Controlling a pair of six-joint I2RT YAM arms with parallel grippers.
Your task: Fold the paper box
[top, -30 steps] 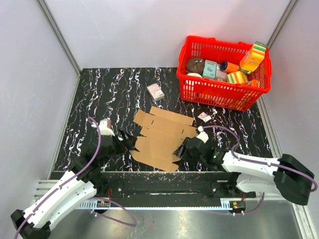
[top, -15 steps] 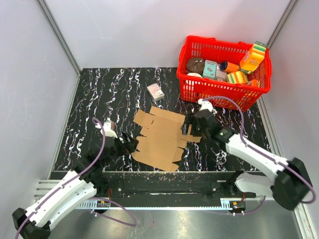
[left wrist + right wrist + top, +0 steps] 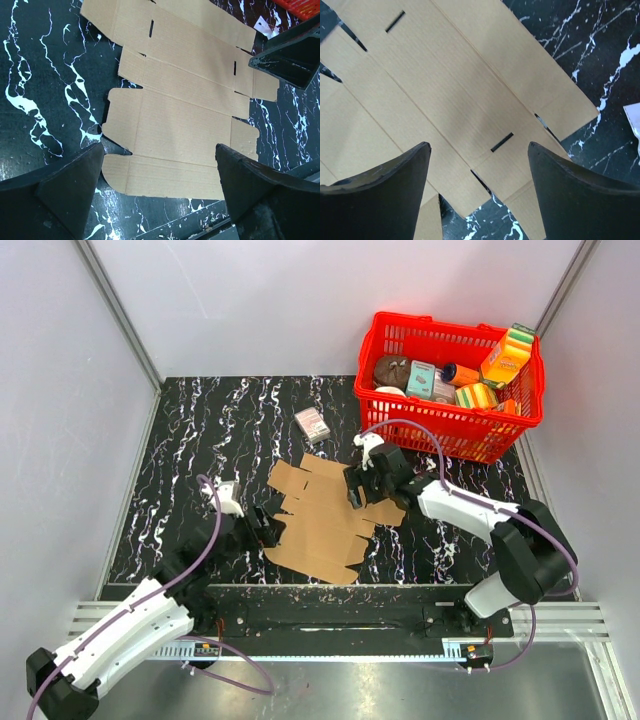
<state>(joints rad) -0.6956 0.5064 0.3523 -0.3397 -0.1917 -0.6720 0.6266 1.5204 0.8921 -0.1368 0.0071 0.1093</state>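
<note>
Paper box (image 3: pixel 325 515) flat near front edge of table (image 3: pixel 200 440). Left gripper (image 3: pixel 268 530), right gripper (image 3: pixel 357 490) both spread wide, empty. Pinch far flap at edge, fold along crease.

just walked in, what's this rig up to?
Box folding, with no fold made yet. The paper box lies flat and unfolded on the table. The left gripper is open at the sheet's near left edge. The right gripper is open over its far right part. Neither holds it. A red basket of groceries and a small white-and-pink carton sit beyond the sheet, with no gripper on them.
</note>
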